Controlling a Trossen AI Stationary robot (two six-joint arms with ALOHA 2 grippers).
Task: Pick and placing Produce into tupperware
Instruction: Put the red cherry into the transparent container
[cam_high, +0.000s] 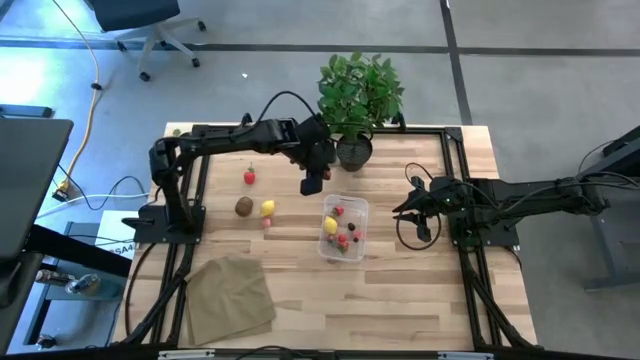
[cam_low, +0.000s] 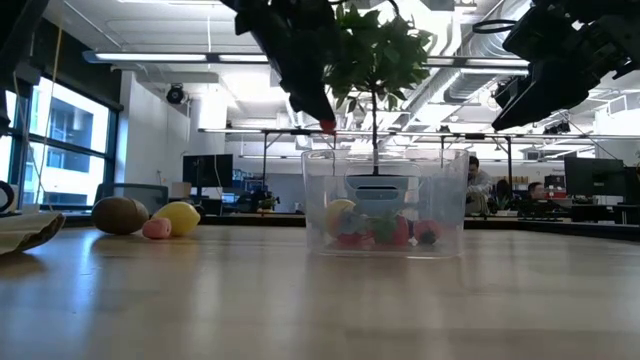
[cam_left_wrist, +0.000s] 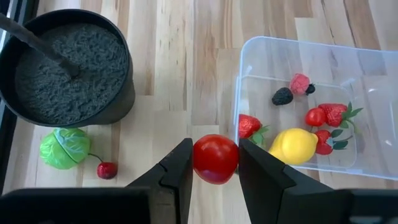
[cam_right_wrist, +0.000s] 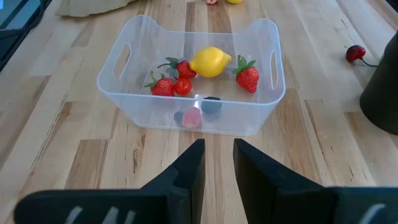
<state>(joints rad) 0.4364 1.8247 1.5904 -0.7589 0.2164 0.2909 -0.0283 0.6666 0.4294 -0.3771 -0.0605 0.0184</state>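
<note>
The clear tupperware (cam_high: 343, 228) stands mid-table with a lemon (cam_right_wrist: 210, 62), strawberries and other small produce inside. My left gripper (cam_high: 312, 182) hangs just off its far left corner, above the table, shut on a red tomato (cam_left_wrist: 215, 160). In the low view the tomato (cam_low: 327, 125) shows a little above the rim. Loose produce lies to the left: a strawberry (cam_high: 249, 176), a kiwi (cam_high: 243, 206) and a lemon (cam_high: 267, 208). My right gripper (cam_high: 415, 207) waits to the right of the tupperware (cam_right_wrist: 193, 81), its fingers a little apart with nothing between them. My left gripper pinches the tomato by its two opposite sides (cam_left_wrist: 198, 163) between its two fingers (cam_left_wrist: 177, 171). The fingers slant down from the table's left side. The tomato is lifted clear of the table, beside the tupperware's rim (cam_left_wrist: 245, 59).
A potted plant (cam_high: 355, 100) in a dark pot (cam_left_wrist: 65, 68) stands at the far edge behind the left gripper. A green cabbage (cam_left_wrist: 65, 148) and a cherry (cam_left_wrist: 107, 169) lie beside the pot. A tan cloth (cam_high: 230, 295) lies at the near left.
</note>
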